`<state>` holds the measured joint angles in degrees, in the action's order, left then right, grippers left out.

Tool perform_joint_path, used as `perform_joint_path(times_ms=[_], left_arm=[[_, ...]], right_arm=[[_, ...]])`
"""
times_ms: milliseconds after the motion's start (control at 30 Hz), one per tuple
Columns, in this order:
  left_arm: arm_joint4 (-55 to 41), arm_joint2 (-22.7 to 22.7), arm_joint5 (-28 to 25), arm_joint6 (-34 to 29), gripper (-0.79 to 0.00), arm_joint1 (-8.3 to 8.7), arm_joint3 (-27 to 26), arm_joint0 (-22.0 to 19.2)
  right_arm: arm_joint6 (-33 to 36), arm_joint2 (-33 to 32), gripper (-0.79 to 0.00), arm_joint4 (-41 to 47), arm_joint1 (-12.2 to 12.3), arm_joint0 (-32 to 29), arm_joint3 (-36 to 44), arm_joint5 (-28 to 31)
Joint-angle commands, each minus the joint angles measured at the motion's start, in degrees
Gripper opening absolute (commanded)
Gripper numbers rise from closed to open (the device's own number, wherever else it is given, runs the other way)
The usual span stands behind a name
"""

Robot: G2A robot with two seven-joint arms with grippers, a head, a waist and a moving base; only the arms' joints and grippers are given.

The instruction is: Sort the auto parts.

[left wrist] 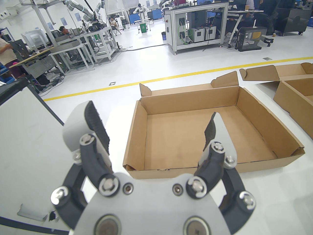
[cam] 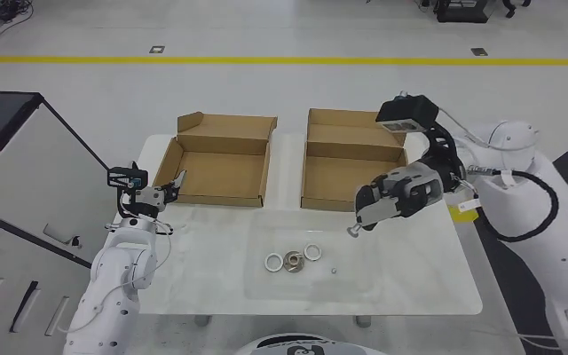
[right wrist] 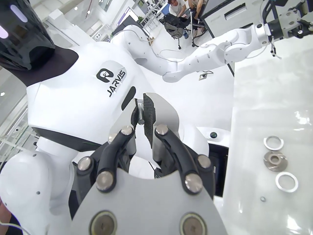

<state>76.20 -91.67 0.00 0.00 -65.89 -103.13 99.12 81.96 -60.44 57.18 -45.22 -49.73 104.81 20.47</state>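
Note:
My right gripper (right wrist: 141, 113) is shut on a small metal bolt (right wrist: 140, 112), held above the table in front of the right cardboard box (cam: 348, 160); in the top view the right gripper (cam: 355, 229) has the bolt (cam: 352, 232) sticking out below its fingers. On the table lie two white rings (cam: 274, 262) (cam: 312, 252), a grey flanged bushing (cam: 294, 263) between them, and a tiny nut (cam: 334, 271). My left gripper (left wrist: 154, 123) stands open and empty at the left box's (left wrist: 193, 133) near left corner; in the top view the left gripper (cam: 173, 188) is there too.
Both cardboard boxes (cam: 217, 164) are open with lids folded back, side by side at the table's far half. A grey cabinet (cam: 27, 177) stands left of the table (cam: 408, 284). A clear plastic sheet (cam: 355, 284) lies under the parts.

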Motion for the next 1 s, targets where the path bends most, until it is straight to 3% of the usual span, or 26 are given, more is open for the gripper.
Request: perform_joint_path(times_ms=[0,533,967], left_arm=[[0.00,0.00,0.00,0.00,0.000,0.00,0.00,0.00],[0.00,0.00,0.00,0.00,0.000,0.00,0.00,0.00],[0.00,0.00,0.00,0.00,0.000,0.00,0.00,0.00]], right_arm=[[-0.60,0.19,-0.785,0.87,-0.39,0.83,0.30,-0.11],[-6.60,0.55,-0.785,5.57,-3.52,5.85,1.52,0.32],[-8.05,0.23,-0.785,4.23,-5.00,7.03,2.58,0.63]])
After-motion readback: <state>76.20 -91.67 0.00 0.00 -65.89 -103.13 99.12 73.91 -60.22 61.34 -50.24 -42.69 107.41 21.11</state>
